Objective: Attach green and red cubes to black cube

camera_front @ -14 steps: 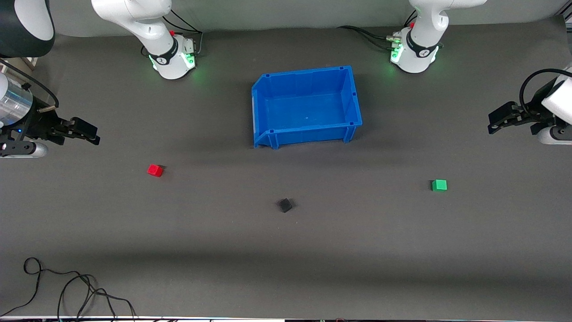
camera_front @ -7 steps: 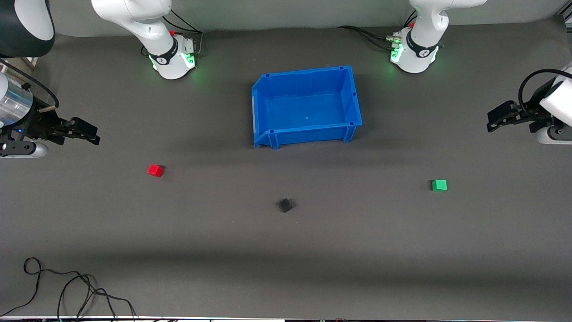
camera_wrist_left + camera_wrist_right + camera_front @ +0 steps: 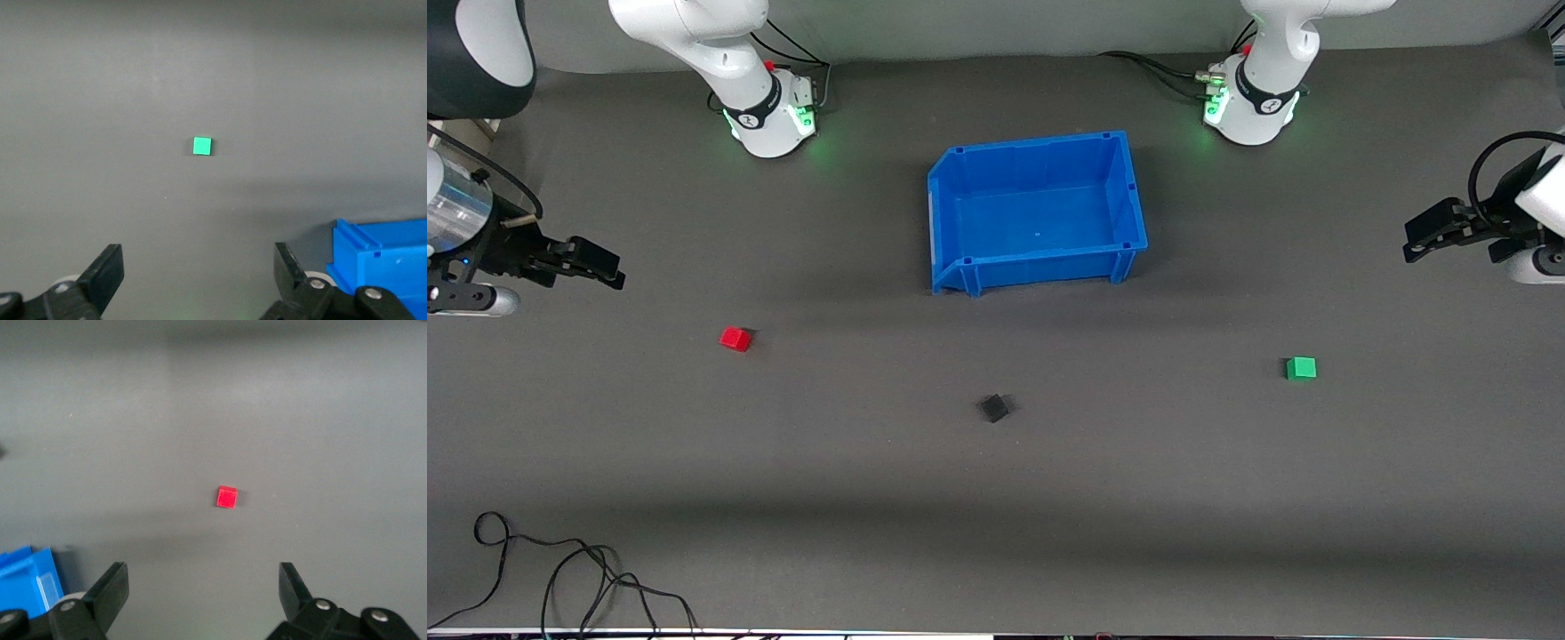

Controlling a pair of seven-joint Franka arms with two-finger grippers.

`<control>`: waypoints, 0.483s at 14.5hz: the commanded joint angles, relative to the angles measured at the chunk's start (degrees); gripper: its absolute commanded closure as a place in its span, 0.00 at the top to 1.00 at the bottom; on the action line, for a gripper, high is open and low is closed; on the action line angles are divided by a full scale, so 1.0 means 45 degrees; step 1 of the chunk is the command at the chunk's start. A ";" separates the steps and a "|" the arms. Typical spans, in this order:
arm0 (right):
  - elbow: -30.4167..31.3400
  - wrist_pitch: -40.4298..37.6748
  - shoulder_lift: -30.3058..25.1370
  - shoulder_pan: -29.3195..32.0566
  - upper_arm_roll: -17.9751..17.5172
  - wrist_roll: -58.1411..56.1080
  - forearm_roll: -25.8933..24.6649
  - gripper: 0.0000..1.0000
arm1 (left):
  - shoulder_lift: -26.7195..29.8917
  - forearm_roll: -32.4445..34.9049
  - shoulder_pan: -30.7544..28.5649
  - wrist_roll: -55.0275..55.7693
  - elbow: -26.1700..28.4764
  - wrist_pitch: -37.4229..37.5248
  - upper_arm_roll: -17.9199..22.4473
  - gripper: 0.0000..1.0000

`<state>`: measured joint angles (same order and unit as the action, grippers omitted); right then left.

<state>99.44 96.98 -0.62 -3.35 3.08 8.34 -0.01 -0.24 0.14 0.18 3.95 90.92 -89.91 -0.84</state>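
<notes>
The red cube (image 3: pixel 735 339) lies on the grey mat toward the right arm's end; it also shows in the right wrist view (image 3: pixel 227 497). The green cube (image 3: pixel 1301 368) lies toward the left arm's end and shows in the left wrist view (image 3: pixel 202 146). The black cube (image 3: pixel 994 408) lies between them, nearer the front camera than the blue bin. My right gripper (image 3: pixel 605 265) hangs open and empty above the mat at its end of the table, apart from the red cube. My left gripper (image 3: pixel 1416 240) hangs open and empty above the mat at its end, apart from the green cube.
An empty blue bin (image 3: pixel 951 213) stands mid-table, farther from the front camera than the cubes; its corner shows in the left wrist view (image 3: pixel 383 263) and in the right wrist view (image 3: pixel 30 577). A loose black cable (image 3: pixel 560 569) lies by the front edge at the right arm's end.
My left gripper has shifted slightly toward its own end of the table. The right gripper and the three cubes have not moved.
</notes>
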 commanded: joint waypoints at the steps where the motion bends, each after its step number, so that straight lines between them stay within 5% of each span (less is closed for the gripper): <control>1: 0.1160 0.1276 -0.0370 -0.0037 0.0038 0.0978 -0.0056 1.00 | -0.0259 -0.0476 -0.0273 0.2683 -0.0322 0.0330 0.0051 1.00; 7: 0.2801 0.4228 -0.0116 0.0627 0.0507 0.2455 0.0061 1.00 | -0.0630 -0.2645 -0.1171 0.9484 -0.0244 0.0546 0.0051 1.00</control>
<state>108.85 113.20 -0.53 -1.41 5.36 14.10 -0.01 -1.95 -9.00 -3.24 38.42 90.94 -88.51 -0.35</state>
